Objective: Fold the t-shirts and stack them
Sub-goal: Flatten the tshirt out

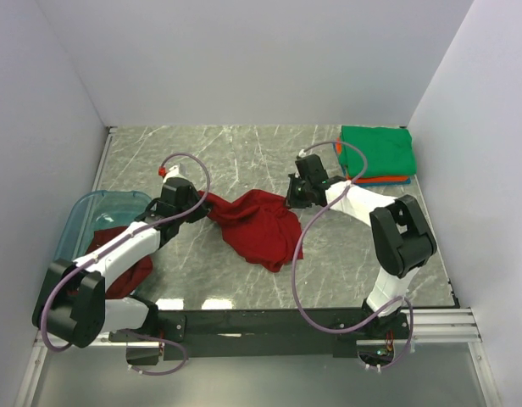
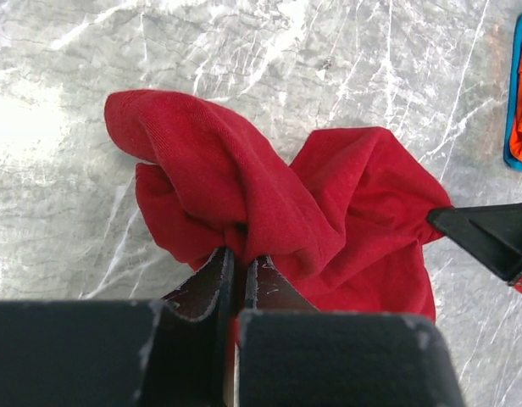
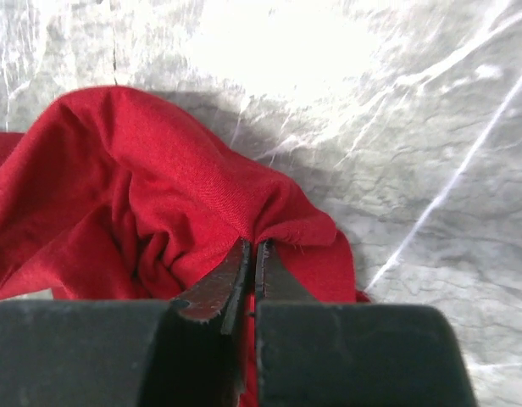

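Observation:
A bright red t-shirt [image 1: 259, 225] hangs bunched between my two grippers over the middle of the marble table. My left gripper [image 1: 200, 203] is shut on its left end, seen in the left wrist view [image 2: 241, 254] with red cloth [image 2: 269, 199] pinched between the jaws. My right gripper [image 1: 291, 197] is shut on its right end, seen in the right wrist view [image 3: 252, 250] with red cloth [image 3: 142, 195] in the jaws. A folded green shirt [image 1: 377, 151] lies on orange and blue ones [image 1: 386, 180] at the back right. A maroon shirt [image 1: 125, 271] hangs from the tub at the left.
A translucent blue plastic tub [image 1: 96, 212] stands at the left edge, under my left arm. White walls close in the table on three sides. The right arm's finger [image 2: 490, 237] shows at the right of the left wrist view.

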Available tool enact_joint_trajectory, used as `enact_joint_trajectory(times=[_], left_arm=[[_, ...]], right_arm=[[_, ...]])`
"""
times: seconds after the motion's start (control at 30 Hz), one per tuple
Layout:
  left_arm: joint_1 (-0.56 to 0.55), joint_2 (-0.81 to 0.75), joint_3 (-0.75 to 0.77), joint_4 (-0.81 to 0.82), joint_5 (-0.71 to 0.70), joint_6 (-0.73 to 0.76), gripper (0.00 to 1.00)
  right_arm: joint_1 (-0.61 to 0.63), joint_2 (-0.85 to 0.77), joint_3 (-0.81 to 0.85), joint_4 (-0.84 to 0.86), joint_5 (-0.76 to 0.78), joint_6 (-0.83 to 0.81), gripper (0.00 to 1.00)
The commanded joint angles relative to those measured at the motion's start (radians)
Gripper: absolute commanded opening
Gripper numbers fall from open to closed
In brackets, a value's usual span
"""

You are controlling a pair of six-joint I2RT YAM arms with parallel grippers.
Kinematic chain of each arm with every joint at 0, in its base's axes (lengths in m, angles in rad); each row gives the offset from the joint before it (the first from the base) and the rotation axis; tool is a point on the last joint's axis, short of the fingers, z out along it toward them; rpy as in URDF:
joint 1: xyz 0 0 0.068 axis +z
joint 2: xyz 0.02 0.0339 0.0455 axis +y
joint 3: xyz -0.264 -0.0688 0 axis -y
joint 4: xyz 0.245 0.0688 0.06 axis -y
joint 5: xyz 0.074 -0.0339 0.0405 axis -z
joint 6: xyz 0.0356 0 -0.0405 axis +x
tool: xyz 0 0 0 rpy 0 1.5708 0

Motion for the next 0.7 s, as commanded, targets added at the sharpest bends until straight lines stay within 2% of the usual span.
enact_joint_trajectory(times=[0.0,0.1,0.3,0.5,0.67], left_arm=[[0.006,-0.047,0.047,-0.011,-0.029,0.022,0.01],[0.006,-0.087,0.112,-0.052,-0.046,0.025,0.01],[0.005,-0.217,0.282,-0.122,-0.060,0.040,0.01],[0.000,-0.345,0.507,-0.168,-0.008,0.088,0.01],[-0.001,-0.424,0.702,-0.168,0.126,0.115,0.01]], right_arm=[[0.009,-0.087,0.073,-0.018,0.077,-0.047,0.00],[0.011,-0.190,0.094,-0.058,0.122,-0.073,0.00],[0.013,-0.503,0.185,-0.182,0.195,-0.159,0.00],[0.014,-0.724,0.367,-0.274,0.097,-0.200,0.00],[0.016,-0.818,0.578,-0.374,-0.044,-0.203,0.00]])
